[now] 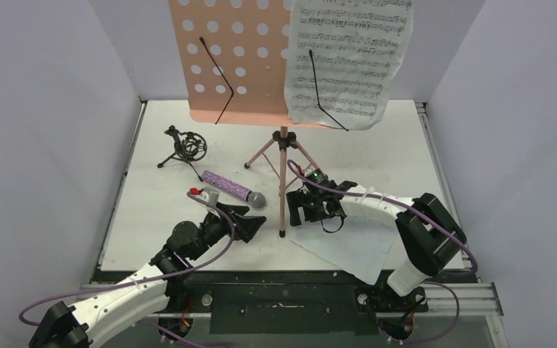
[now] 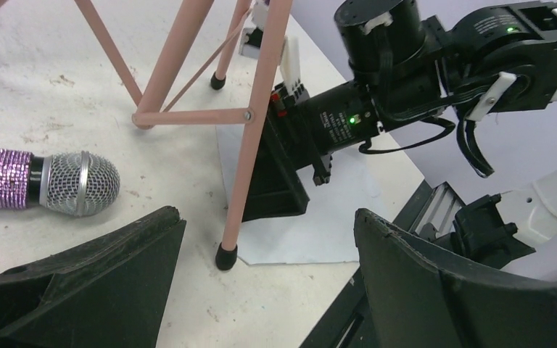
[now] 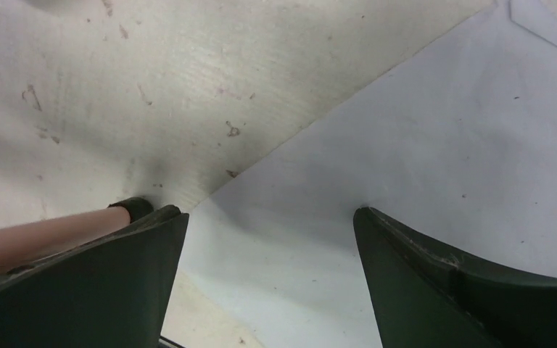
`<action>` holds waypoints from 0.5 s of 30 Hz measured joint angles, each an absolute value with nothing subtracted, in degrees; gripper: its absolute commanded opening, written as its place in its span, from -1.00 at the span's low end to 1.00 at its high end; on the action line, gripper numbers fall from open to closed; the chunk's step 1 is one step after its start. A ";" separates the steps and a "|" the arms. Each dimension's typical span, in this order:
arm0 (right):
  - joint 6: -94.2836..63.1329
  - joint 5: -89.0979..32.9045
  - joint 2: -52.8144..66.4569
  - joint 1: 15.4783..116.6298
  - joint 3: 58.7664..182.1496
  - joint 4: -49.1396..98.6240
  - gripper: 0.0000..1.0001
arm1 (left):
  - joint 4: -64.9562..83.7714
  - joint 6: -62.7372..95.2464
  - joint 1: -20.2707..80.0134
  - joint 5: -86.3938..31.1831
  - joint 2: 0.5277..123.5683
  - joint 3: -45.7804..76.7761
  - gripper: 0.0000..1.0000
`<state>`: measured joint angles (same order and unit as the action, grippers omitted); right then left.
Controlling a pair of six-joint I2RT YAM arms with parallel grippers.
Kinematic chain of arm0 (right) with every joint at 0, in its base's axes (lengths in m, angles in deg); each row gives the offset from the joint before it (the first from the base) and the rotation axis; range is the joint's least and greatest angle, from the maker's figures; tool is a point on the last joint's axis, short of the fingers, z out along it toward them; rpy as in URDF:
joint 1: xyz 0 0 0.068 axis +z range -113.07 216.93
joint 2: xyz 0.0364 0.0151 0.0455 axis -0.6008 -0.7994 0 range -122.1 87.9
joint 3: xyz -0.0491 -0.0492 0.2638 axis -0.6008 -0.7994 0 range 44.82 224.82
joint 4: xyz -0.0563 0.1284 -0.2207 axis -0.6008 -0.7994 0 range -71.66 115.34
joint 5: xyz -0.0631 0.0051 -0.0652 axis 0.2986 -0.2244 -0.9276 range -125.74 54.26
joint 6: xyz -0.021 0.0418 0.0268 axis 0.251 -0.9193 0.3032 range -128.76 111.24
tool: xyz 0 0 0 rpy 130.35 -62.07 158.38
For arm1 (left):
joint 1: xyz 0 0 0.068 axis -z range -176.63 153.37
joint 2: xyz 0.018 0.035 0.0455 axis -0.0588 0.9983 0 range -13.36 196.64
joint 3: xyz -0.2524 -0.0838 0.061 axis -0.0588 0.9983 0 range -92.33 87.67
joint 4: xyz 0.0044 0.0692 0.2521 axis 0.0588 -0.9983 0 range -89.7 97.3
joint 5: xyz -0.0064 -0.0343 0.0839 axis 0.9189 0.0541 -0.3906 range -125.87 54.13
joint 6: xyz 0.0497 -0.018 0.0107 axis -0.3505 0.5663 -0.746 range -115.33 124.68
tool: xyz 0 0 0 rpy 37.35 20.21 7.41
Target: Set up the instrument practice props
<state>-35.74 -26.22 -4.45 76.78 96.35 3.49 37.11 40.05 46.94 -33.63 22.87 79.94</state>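
The pink music stand point(image 1: 232, 65) stands at the table's middle, its front leg point(image 2: 250, 145) ending in a black foot point(image 3: 134, 206). One sheet-music page point(image 1: 348, 61) rests on the right of its desk. A second white page point(image 1: 352, 250) lies flat on the table, blank side up point(image 3: 406, 145). The purple glitter microphone point(image 1: 228, 187) lies left of the stand, grey head point(image 2: 80, 183) toward the front leg. The black mic holder point(image 1: 185, 147) stands at the back left. My left gripper point(image 2: 268, 216) is open, just in front of the microphone head. My right gripper point(image 3: 270, 212) is open, over the flat page's corner.
White walls close in the table on the left, back and right. A dark metal rail point(image 1: 283, 297) runs along the near edge. The right arm's wrist point(image 2: 406, 80) sits close beyond the stand's front leg, a short way from my left gripper point(image 1: 260, 220).
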 measured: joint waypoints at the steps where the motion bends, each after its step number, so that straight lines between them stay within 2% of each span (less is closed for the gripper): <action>1: -35.33 -25.61 -4.26 76.87 95.46 4.13 0.80 | 37.11 40.25 46.97 -33.58 22.87 80.22 0.73; 6: -34.89 -21.50 -0.89 78.86 90.80 8.76 0.80 | 37.06 40.99 47.18 -33.17 22.98 81.34 0.74; 15: -36.75 -11.51 0.90 88.89 87.74 12.30 0.80 | 34.18 44.86 47.16 -32.75 23.29 81.69 0.73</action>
